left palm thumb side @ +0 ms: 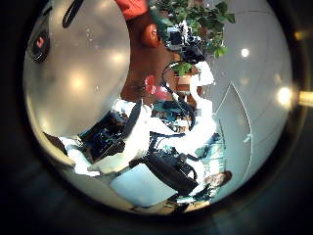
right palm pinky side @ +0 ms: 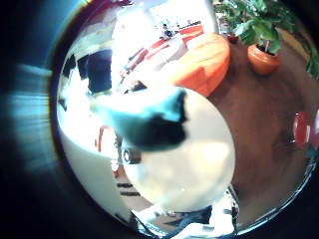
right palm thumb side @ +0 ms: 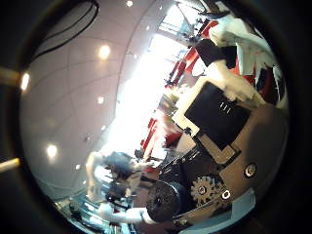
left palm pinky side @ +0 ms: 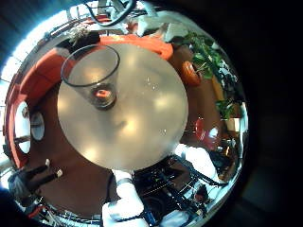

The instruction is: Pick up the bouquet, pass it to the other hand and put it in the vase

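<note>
Closest to the right palm, a dark blurred shape (right palm pinky side: 150,115) hangs across the round table (right palm pinky side: 189,159) and blocks my look at the tabletop behind it; I cannot tell whether it is the bouquet or part of the hand. Right hand (right palm thumb side: 214,136) shows only its body and gearing against the ceiling, so I cannot tell its finger state. From the left little finger side, the glass vase (left palm pinky side: 90,66) stands upright on the table near its rim, with a small object (left palm pinky side: 102,95) at its bottom. Left hand (left palm thumb side: 147,147) crowds the thumb side view; fingers released or clenched, I cannot tell. Around the table: a curved sofa (right palm pinky side: 199,60) and a potted plant (right palm pinky side: 261,50), both well apart from the vase.
</note>
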Controlling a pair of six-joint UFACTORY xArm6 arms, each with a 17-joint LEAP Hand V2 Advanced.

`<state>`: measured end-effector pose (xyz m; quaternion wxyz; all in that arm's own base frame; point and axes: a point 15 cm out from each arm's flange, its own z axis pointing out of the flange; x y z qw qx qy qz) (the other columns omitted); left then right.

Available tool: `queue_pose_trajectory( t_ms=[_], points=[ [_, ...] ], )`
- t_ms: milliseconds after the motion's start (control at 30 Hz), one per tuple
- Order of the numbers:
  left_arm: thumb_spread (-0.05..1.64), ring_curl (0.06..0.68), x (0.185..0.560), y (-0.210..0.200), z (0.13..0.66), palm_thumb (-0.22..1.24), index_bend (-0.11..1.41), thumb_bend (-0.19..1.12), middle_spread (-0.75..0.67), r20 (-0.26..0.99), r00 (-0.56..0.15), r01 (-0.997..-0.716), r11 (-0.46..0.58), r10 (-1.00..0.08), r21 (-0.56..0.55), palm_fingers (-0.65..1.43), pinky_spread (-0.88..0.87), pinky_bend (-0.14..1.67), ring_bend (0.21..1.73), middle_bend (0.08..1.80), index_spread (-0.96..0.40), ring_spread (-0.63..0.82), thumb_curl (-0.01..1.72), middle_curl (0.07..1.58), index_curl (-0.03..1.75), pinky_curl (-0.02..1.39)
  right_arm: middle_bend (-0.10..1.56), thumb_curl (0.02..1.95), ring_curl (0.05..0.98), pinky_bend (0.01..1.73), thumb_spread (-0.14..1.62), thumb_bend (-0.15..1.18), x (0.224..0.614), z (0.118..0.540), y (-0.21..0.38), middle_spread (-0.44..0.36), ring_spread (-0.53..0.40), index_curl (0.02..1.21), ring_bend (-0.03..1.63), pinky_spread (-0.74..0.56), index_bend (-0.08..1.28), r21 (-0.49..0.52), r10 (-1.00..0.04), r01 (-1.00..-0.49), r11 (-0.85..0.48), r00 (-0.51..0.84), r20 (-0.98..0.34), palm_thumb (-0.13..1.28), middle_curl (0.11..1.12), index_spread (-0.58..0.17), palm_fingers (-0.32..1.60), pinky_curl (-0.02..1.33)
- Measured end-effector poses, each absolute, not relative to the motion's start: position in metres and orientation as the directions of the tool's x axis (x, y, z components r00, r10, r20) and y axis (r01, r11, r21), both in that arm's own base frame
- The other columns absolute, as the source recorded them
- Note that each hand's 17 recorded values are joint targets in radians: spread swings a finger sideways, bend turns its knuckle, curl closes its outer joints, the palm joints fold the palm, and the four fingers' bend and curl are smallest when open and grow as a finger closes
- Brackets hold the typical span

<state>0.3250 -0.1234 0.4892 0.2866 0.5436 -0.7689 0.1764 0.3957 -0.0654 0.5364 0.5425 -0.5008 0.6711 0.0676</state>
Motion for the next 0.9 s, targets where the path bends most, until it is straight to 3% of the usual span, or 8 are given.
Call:
queue_pose_trajectory(
  t_ms=[167,700,900],
  points=[
    [1.15,0.181,0.323,-0.120,0.496,0.31,0.18,-0.02,0.35,0.648,-0.223,-0.944,0.328,-0.729,0.044,0.21,0.49,0.18,0.50,0.20,0.10,0.52,0.30,0.37,0.38,0.26,1.40,1.21,0.695,1.18,0.88,0.04,0.397,0.538,-0.059,-0.099,-0.173,0.93,1.46,-0.19,1.13,-0.425,-0.532,-0.760,0.491,0.125,-0.838,1.07,0.75,-0.234,1.14,1.01],
    [1.15,0.185,0.312,-0.125,0.503,0.31,0.18,-0.02,0.35,0.630,-0.235,-0.943,0.331,-0.741,0.037,0.21,0.49,0.18,0.50,0.20,0.10,0.52,0.31,0.37,0.38,0.26,1.41,1.28,0.691,1.15,0.88,-0.01,0.391,0.497,-0.080,-0.102,-0.171,0.91,1.46,-0.20,1.15,-0.368,-0.592,-0.825,0.429,0.051,-0.804,1.06,0.74,-0.226,1.14,1.06],
    [1.15,0.184,0.309,-0.128,0.503,0.31,0.18,-0.02,0.35,0.627,-0.239,-0.940,0.339,-0.741,0.042,0.21,0.49,0.18,0.50,0.20,0.10,0.52,0.31,0.37,0.38,0.26,1.37,1.17,0.671,1.12,0.89,-0.06,0.397,0.476,-0.098,-0.111,-0.178,0.89,1.43,-0.22,1.12,-0.313,-0.620,-0.857,0.410,-0.011,-0.784,0.84,0.72,-0.229,1.14,1.03]
  ],
)
